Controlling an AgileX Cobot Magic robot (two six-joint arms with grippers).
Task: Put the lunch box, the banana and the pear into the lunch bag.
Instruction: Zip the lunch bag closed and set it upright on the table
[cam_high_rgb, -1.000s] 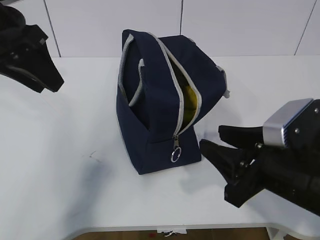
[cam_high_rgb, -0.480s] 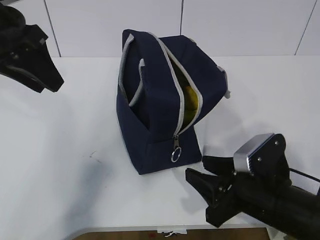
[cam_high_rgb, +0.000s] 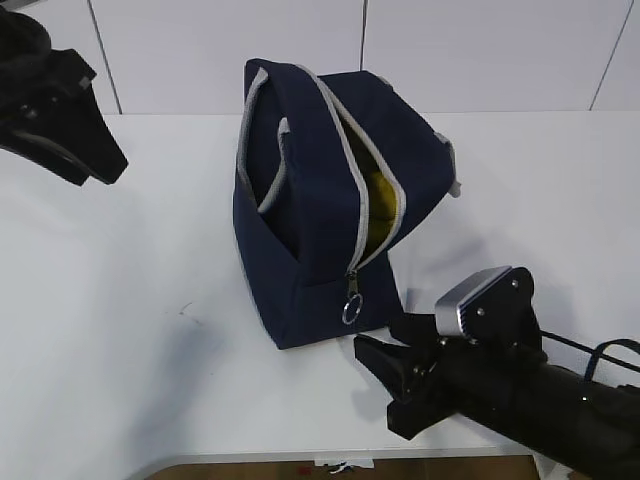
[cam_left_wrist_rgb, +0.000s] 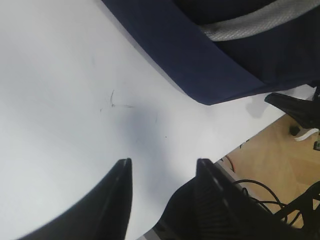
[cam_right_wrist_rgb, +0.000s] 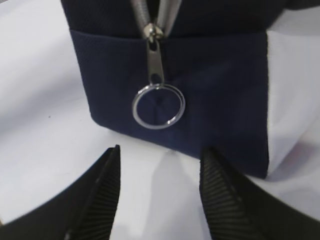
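Both jaws of my right gripper (cam_right_wrist_rgb: 159, 192) stand apart, grasping nothing, at the bottom of the frame. Just above them the lunch bag (cam_right_wrist_rgb: 200, 95) sits on the tabletop (cam_right_wrist_rgb: 40, 125), its ring pull (cam_right_wrist_rgb: 158, 106) hanging centre frame.

White table (cam_high_rgb: 150, 380), white wall panels (cam_high_rgb: 480, 50) behind.

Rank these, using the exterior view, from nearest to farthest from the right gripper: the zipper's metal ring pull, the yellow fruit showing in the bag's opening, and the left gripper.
1. Metal ring pull: low on the lunch bag's near end, just up-left of the right gripper.
2. Yellow fruit: higher, inside the open zipper gap.
3. Left gripper: far left, across the table.
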